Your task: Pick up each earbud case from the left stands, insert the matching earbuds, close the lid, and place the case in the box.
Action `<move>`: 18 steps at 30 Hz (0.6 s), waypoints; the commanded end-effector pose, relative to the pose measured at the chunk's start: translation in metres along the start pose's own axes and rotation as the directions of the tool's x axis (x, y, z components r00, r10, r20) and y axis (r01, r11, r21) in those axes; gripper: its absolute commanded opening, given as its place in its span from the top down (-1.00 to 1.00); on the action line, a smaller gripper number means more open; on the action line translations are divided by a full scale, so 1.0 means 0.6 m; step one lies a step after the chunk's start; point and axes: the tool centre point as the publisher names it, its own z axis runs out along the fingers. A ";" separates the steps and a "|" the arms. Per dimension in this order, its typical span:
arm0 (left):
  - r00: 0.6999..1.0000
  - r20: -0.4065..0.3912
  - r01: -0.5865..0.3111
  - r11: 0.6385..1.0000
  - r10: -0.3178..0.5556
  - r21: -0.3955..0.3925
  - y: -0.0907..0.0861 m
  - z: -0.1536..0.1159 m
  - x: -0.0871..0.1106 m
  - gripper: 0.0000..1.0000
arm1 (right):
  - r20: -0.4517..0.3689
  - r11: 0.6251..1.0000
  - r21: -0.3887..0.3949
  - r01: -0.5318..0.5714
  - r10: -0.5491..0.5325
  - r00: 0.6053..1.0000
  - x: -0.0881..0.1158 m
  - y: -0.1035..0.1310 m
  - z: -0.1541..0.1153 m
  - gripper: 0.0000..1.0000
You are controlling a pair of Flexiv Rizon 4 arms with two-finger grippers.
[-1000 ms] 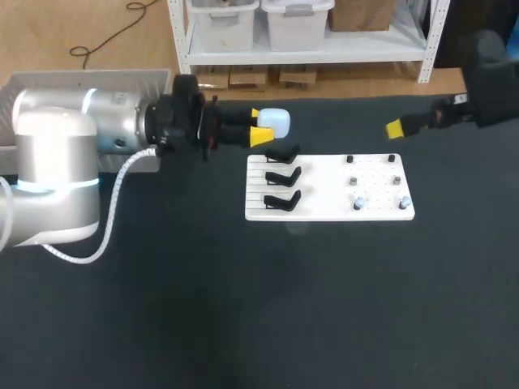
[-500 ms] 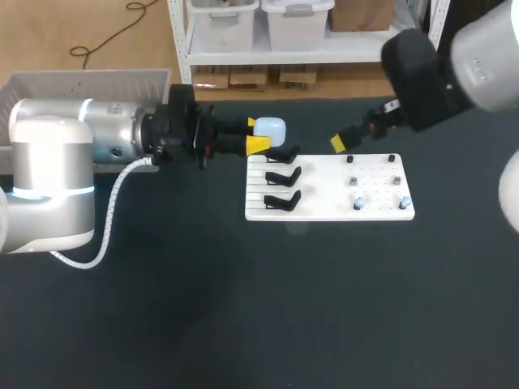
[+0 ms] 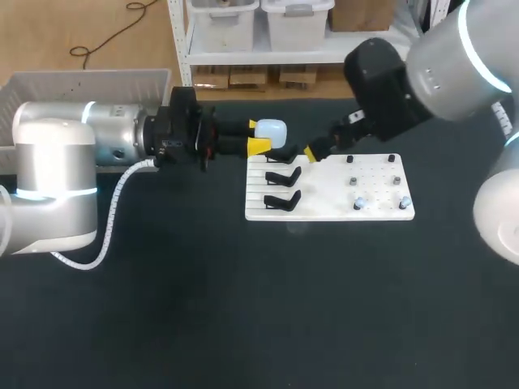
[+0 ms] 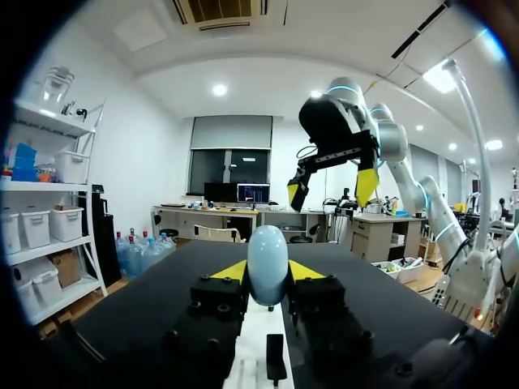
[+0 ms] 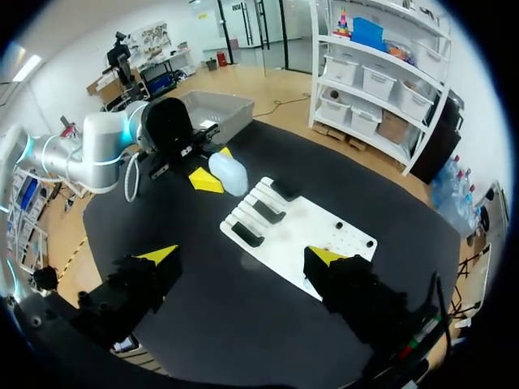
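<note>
Dark worktop (image 3: 243, 308), white board (image 3: 332, 212) in the middle. Left pincer (image 3: 256, 135) is clamped on the pale-blue earbud case (image 3: 272, 131), held off the board by the far end of its three black stands (image 3: 283, 175). Right pincer (image 5: 243, 255) is spread wide and empty, near the case. Case looks light, rigid, glossy and rounded (likely slippery). I'd grip low across the flat sides, lid left free.

Earbud case (image 3: 270, 130): pale blue-white. Stands (image 3: 282, 176): black. Board (image 3: 324, 196): white. Desk (image 3: 243, 308): black. Box (image 3: 81, 79): light grey.
</note>
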 end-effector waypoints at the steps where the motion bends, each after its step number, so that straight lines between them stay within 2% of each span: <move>1: 1.000 0.002 -0.001 1.000 0.001 0.001 0.001 0.000 0.002 1.00 | -0.016 0.999 0.038 -0.007 0.008 1.000 -0.019 0.014 0.020 -1.00; 10: 1.000 0.002 -0.001 1.000 0.001 0.001 0.001 0.000 0.002 1.00 | -0.070 0.999 -0.001 -0.052 0.051 0.996 -0.051 0.022 0.051 -1.00; 18: 1.000 0.002 -0.001 1.000 0.001 0.001 0.001 0.000 0.002 1.00 | -0.115 0.997 -0.002 -0.077 0.076 0.990 -0.067 0.020 0.076 -1.00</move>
